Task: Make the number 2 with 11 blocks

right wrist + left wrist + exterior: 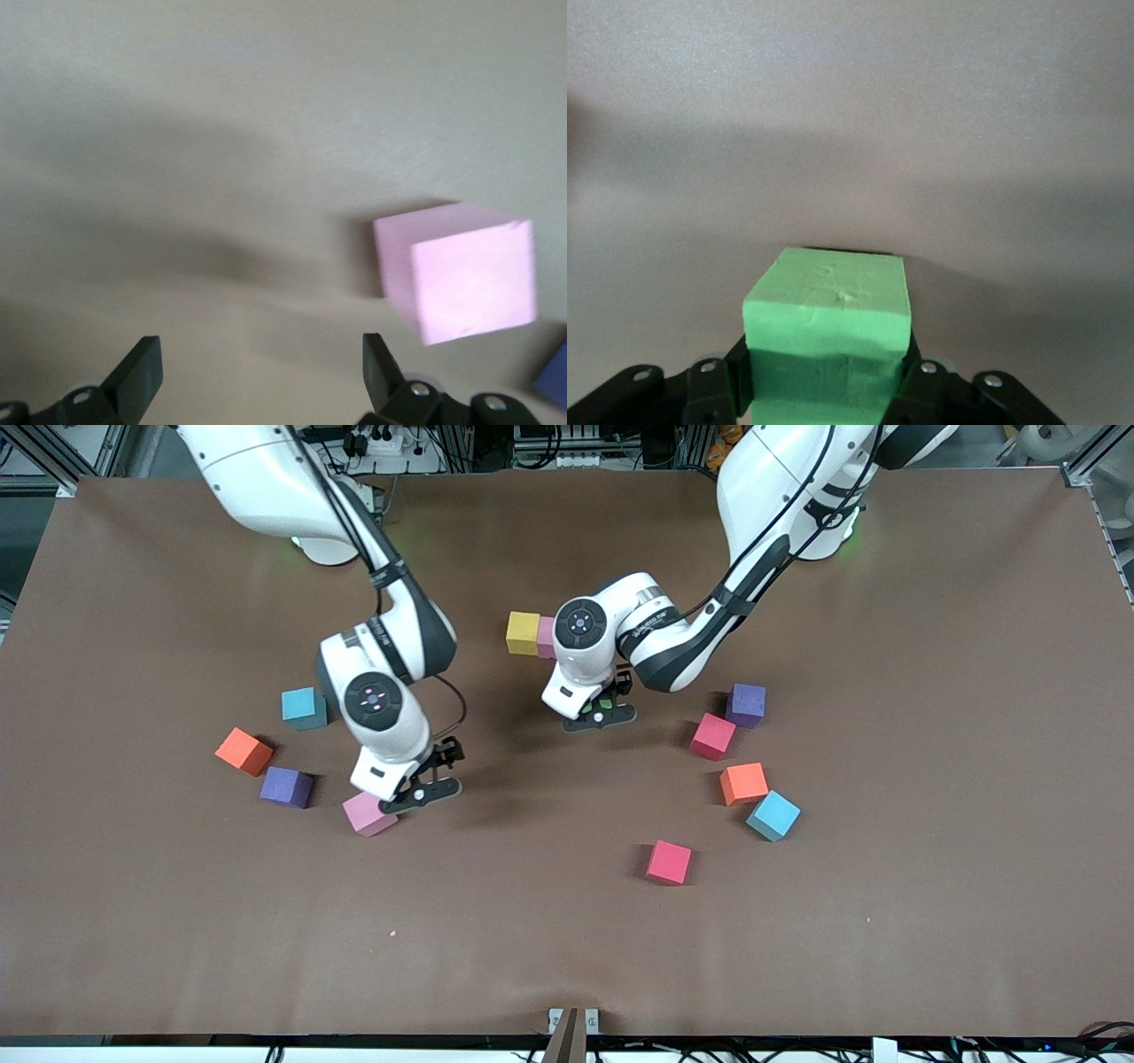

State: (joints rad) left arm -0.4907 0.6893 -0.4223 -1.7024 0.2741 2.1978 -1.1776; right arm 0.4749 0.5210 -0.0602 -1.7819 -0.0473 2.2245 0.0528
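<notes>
The left gripper (pixel 602 710) clamps a green block (pixel 828 341) above the brown table (pixel 567 921) — the right gripper (pixel 423 779), fingers wide and empty, hovers beside a pink block (pixel 369 813).

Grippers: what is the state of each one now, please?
Left gripper: closed on the green block.
Right gripper: open, holding nothing, beside a pink block.

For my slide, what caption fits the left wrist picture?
Left gripper shut on a green block, held above the bare brown table.
</notes>
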